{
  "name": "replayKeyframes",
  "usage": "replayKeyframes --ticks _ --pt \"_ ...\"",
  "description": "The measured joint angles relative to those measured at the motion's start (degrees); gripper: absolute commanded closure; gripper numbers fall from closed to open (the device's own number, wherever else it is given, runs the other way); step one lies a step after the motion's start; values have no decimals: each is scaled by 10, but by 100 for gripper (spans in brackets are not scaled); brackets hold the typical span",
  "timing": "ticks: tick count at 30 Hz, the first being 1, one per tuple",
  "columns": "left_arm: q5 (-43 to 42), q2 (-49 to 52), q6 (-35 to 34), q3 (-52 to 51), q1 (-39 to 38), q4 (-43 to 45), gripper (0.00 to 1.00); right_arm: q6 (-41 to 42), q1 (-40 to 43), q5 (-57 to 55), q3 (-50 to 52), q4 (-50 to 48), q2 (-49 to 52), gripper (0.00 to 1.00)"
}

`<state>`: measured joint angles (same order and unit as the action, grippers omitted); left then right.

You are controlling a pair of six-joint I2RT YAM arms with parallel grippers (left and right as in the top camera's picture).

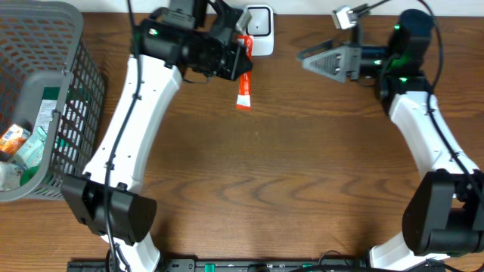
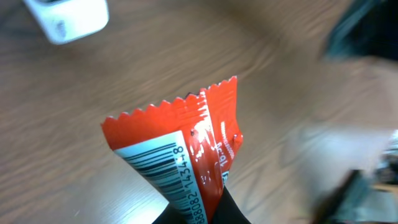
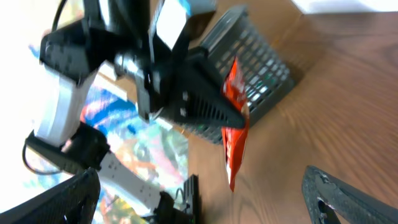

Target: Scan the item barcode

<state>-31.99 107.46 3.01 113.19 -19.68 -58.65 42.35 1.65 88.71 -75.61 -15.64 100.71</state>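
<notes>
Overhead view: left gripper (image 1: 240, 59) clenched on the middle of the red packet (image 1: 243, 89), which is carried above the desk (image 1: 265, 181) close to its far edge, about mid-width. The packet hangs from the gripper with its long axis running from the far edge toward the near edge, near end toward the desk's middle. White scanner (image 1: 259, 26) sits at the far edge, just beyond the packet's far end and slightly to its right. The two read as apart, though contact cannot be ruled out from above. Left wrist view: barcode (image 2: 165, 165) is printed along the packet's long axis on the panel facing that camera, curling partly round the side. The scanner lies off in the upper left corner of that view, so the barcode appears to face away from it. Right gripper (image 1: 305, 56) is spread wide and empty, pointing at the packet from the right side of the desk with a clear gap between. Judgement: the left arm is nearer and the only one holding. The coming move turns on letting go of the packet. Possible snag: the foil's curl may hide the end digits.
</notes>
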Motion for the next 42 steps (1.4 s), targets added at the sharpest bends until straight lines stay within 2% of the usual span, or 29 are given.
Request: replayKeyframes --ticks 5,12,14,18,19,21,23,25,27,30,31,33,36,41,42 --pt "94 0 -5 -71 -54 26 93 -8 48 -6 46 15 -1 1" --pt "133 8 -24 -223 -114 167 92 -33 80 -87 158 24 -1 1" --pt "137 19 -27 -252 -124 198 92 -54 81 -125 176 61 -1 1" --pt "143 59 -30 -278 -135 218 92 -121 80 -248 194 204 -1 1" --pt "143 70 -30 -280 -137 219 89 -140 78 -282 195 234 -1 1" --pt "144 90 -28 -283 -140 219 64 -175 73 -350 194 284 -1 1" --pt "144 104 -34 -283 -141 219 47 -206 63 -409 193 323 -1 1" --pt "144 107 -30 -284 -141 221 38 -233 51 -457 189 358 -1 1" --pt "145 106 -32 -283 -141 231 37 -252 43 -489 182 382 -1 1" --pt "145 106 -32 -283 -141 234 37 -275 31 -529 162 416 -1 1" --pt "145 106 -32 -283 -141 234 41 -282 27 -541 152 429 0 1" --pt "149 100 -35 -282 -141 233 58 -294 20 -556 132 453 -1 1" --pt "178 76 -35 -280 -141 229 92 -305 2 -577 93 490 0 1" --pt "252 23 -61 -268 -139 171 93 -306 -49 -580 67 482 -1 1" --pt "261 17 -69 -266 -138 158 92 -302 -61 -577 67 479 -1 8"
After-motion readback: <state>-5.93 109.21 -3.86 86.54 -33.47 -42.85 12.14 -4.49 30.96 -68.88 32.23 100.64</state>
